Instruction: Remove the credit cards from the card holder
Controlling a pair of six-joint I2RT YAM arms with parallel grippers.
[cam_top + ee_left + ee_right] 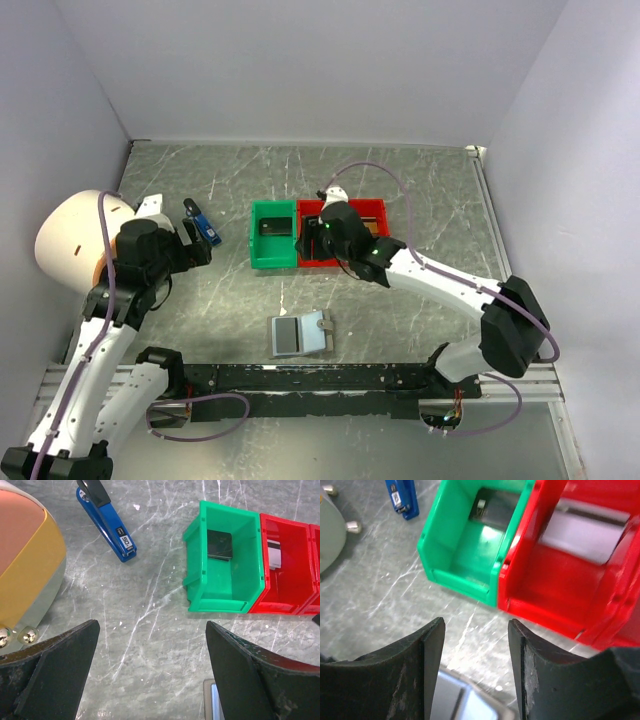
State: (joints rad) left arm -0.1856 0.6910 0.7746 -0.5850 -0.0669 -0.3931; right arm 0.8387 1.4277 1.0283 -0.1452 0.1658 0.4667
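Card holder [298, 335]: whole only in top view, and too small there to tell if any cards sit in its pockets. L wrist cam shows just a far corner at the bottom edge. R wrist cam has it cut by the bottom edge, sides hidden behind the right gripper [475, 625] fingers, blurred.

Red tray [375, 225]: near-left part hidden under the right arm in top view. Cut by the right edge in both wrist views, blurred in R.

Pale card [585, 530] in it: blurred, print unreadable.

Dark card [220, 545] in green tray [222, 587]: face unreadable.

Stapler [105, 520]: far end cut by the top edge.

Round white-orange object [25, 565]: cut at left.
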